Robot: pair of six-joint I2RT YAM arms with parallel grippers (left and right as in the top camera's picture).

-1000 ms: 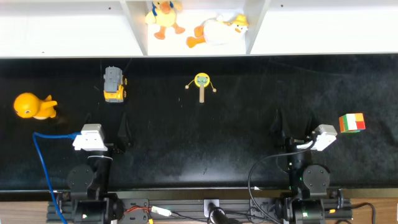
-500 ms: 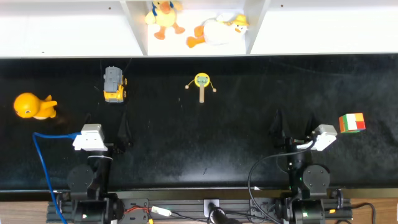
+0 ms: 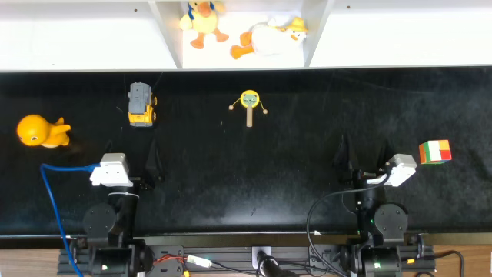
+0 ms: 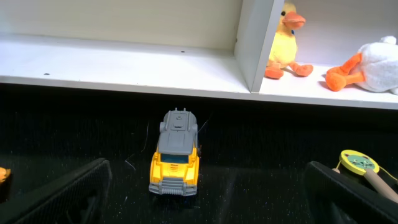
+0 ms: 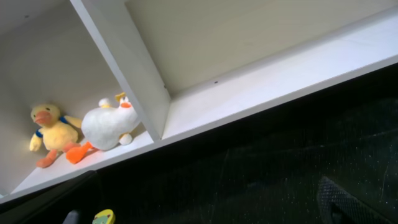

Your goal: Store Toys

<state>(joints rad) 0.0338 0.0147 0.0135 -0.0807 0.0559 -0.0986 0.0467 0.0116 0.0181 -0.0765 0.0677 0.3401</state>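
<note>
On the black table lie a yellow and grey toy truck, a small rattle drum, an orange duck at the far left, and a coloured cube at the far right. A yellow plush duck and a white plush duck sit in the shelf's middle compartment. My left gripper stands open just in front of the truck. My right gripper is open near the front right, holding nothing.
A white shelf runs along the table's back edge, with vertical dividers bounding the middle compartment. A blue cable loops beside the left arm's base.
</note>
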